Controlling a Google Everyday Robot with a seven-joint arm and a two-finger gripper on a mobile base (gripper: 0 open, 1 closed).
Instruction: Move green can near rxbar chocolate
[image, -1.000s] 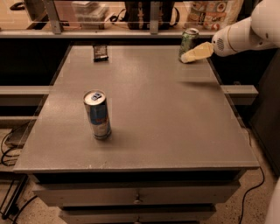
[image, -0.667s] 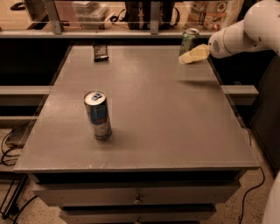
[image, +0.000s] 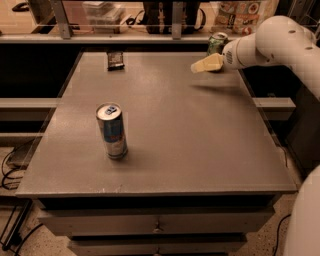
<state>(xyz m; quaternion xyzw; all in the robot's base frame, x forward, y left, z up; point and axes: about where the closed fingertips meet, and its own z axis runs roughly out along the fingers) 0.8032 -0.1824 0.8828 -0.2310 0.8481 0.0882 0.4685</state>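
Observation:
The green can (image: 216, 43) stands upright at the far right corner of the grey table (image: 170, 115), partly hidden by my arm. My gripper (image: 205, 64) hovers just in front of and a little left of the can, pointing left above the table top; it does not hold the can. The rxbar chocolate (image: 115, 60), a small dark flat wrapper, lies at the far left of the table, well away from the can.
A tall blue-and-silver can (image: 111, 131) stands upright at the left front of the table. A shelf with clutter (image: 150, 20) runs behind the table's far edge. My white arm (image: 280, 42) reaches in from the right. Drawers (image: 157, 227) sit under the front edge.
My gripper has moved a little to the left, past the front of the green can. The cans and the bar have not moved.

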